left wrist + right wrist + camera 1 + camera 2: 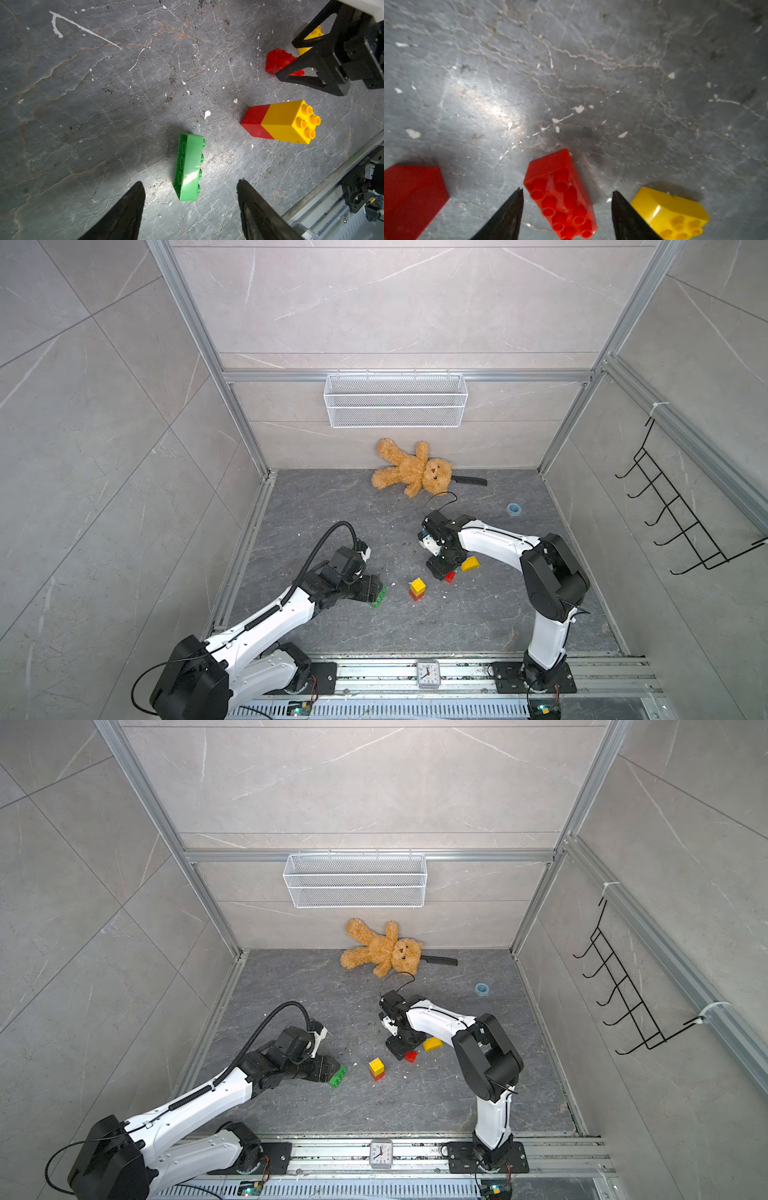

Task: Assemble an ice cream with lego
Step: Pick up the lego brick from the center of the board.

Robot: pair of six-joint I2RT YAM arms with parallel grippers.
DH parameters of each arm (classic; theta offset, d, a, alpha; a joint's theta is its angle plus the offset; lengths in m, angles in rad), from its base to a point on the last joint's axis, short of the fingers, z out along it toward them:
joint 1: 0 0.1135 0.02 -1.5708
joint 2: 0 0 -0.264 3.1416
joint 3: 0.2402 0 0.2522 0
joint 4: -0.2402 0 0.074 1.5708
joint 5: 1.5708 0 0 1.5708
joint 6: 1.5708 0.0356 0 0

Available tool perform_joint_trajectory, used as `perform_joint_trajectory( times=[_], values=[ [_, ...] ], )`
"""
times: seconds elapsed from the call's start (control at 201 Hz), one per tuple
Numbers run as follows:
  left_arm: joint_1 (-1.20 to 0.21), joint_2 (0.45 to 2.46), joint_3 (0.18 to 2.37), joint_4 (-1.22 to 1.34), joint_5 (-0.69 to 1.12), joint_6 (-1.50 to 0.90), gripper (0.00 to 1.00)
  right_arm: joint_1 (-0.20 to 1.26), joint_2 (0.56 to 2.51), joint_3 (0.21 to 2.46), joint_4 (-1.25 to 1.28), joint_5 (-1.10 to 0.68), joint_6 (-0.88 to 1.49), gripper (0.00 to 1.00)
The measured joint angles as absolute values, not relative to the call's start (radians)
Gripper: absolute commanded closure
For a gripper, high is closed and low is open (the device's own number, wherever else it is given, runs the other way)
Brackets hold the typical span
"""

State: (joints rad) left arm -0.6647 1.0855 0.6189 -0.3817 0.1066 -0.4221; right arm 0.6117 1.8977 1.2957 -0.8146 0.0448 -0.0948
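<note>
Grey stone floor [83, 104], green brick [188, 168] between open left fingers [124, 212], red brick [560, 193] between open right fingers [506, 216].

No legible text or labels

On the dark stone surface [498, 614], a long green studded plastic brick [379, 597] lies on its side between the left claw's [190, 184] tips. To its right, a small yellow studded brick [417, 584] sits on a small red brick [416, 594]. Further right, a wider red studded brick [560, 193] lies between the right claw's [566, 190] tips, with a round-topped yellow brick [469, 563] just beside it. A brown plush teddy bear [411, 472] lies well behind, against the back wall.
</note>
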Motion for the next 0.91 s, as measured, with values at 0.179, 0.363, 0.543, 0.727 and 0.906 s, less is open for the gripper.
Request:
perform_joint_trajectory(
  times=[0.179,0.363,0.543,0.727,0.906],
  values=[
    [-0.665,1.068,0.619,-0.382,0.105,-0.422,0.27,0.608,1.944,1.305,-0.813,0.047,-0.101,0.45],
    [-0.665,1.04,0.619,-0.382,0.096,-0.422,0.27,0.608,1.945,1.307,-0.812,0.03,-0.086,0.54],
    [-0.665,1.039,0.619,-0.382,0.086,-0.422,0.27,0.608,1.945,1.303,-0.811,0.021,-0.056,0.58],
    [-0.665,1.039,0.619,-0.381,0.085,-0.422,0.27,0.608,1.927,1.279,-0.792,0.014,-0.029,0.55],
    [-0.665,1.056,0.619,-0.376,0.086,-0.422,0.27,0.607,1.913,1.258,-0.787,0.006,-0.018,0.5]
  ],
)
